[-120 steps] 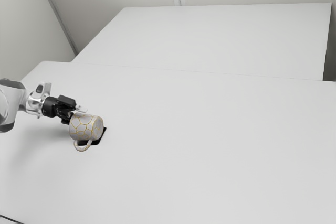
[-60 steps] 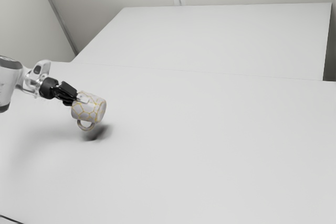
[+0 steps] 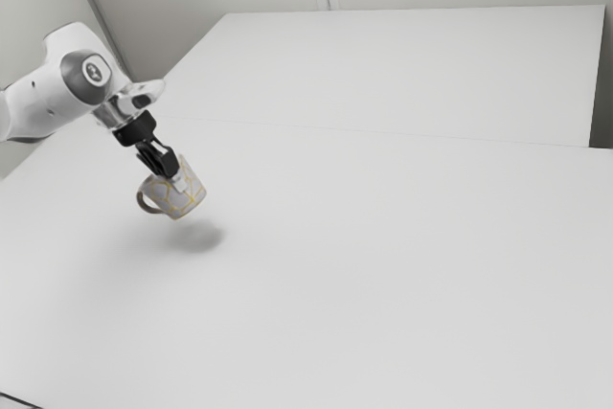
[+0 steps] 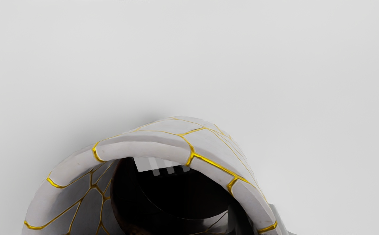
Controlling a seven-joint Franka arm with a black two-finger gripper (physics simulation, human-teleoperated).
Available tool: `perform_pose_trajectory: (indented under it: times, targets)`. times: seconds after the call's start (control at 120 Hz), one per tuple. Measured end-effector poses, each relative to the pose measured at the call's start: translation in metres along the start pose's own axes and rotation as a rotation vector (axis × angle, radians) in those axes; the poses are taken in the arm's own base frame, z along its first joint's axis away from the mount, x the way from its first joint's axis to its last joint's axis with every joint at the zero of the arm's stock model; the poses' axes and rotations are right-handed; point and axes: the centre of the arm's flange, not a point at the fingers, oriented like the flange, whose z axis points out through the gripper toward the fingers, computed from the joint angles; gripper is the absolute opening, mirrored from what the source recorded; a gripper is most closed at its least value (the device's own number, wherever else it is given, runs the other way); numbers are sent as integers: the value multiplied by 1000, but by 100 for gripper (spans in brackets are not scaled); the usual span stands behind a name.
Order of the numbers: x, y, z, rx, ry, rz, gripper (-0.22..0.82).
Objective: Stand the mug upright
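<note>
A: Surface and room?
B: Exterior view, left to right: pale wall [image 3: 38, 55] stood behind; white table [image 3: 383, 284] ran across, with a soft shadow [image 3: 198, 238] on it.
A: Mug?
B: Mug [image 3: 170, 200] hung above the table, tilted; handle [image 3: 141, 202] toward the exterior view's left. Long axis sloped from mouth, near the hand, down rightward to base.
A: Tool?
B: Gripper [image 3: 179, 182] was closed on the mug's wall, one finger inside, one outside, parted only by its thickness.
</note>
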Motion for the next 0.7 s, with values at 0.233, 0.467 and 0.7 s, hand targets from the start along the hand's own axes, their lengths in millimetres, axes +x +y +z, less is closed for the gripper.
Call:
perform_pose_trajectory:
  times: [0.233, 0.467, 0.7]
  targets:
    - [12, 42, 40, 223, -58, 3, -18]
    - [7, 50, 82, 307, -32, -92, -15]
    - [21, 56, 115, 330, -25, -139, 9]
